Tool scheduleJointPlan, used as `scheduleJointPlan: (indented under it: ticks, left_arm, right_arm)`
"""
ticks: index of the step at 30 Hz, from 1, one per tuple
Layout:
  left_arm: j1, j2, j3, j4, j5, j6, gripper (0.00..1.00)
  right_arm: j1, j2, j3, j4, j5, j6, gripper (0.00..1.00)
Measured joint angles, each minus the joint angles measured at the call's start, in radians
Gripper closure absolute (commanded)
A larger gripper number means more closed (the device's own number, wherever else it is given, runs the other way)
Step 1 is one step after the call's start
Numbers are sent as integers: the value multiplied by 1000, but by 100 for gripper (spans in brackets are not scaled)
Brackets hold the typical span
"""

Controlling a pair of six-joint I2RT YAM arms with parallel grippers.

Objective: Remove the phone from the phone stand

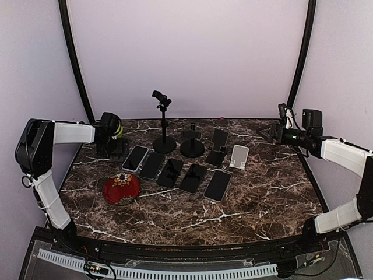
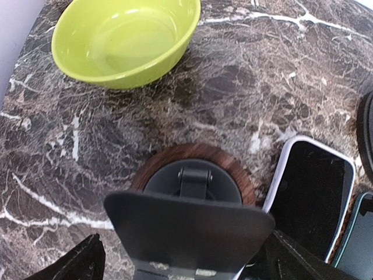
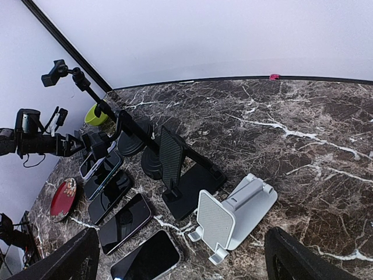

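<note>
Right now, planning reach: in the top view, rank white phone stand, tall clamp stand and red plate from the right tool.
1. white phone stand, centre-right, closest to the right tool
2. tall clamp stand, back centre
3. red plate, front left

A dark marble-patterned table (image 1: 262, 198) stands before a plain pale wall (image 1: 192, 52), flanked by curved black poles (image 1: 73, 58).

Nothing written can be read in any of the three views: no lettering, brand, number or sign. The phones (image 1: 136, 158) on the counter (image 1: 262, 198) show only dark screens. The stands (image 3: 224, 219), green bowl (image 2: 125, 41) and red plate (image 1: 121, 188) bear no legible marking. The plate's pattern is a flower design.
</note>
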Motion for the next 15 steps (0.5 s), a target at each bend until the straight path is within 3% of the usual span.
scheduleJointPlan:
  ticks: [15]
  left_arm:
    - [30, 73, 43, 40, 39, 22, 26]
  right_arm:
    - [0, 0, 0, 0, -1, 0, 1]
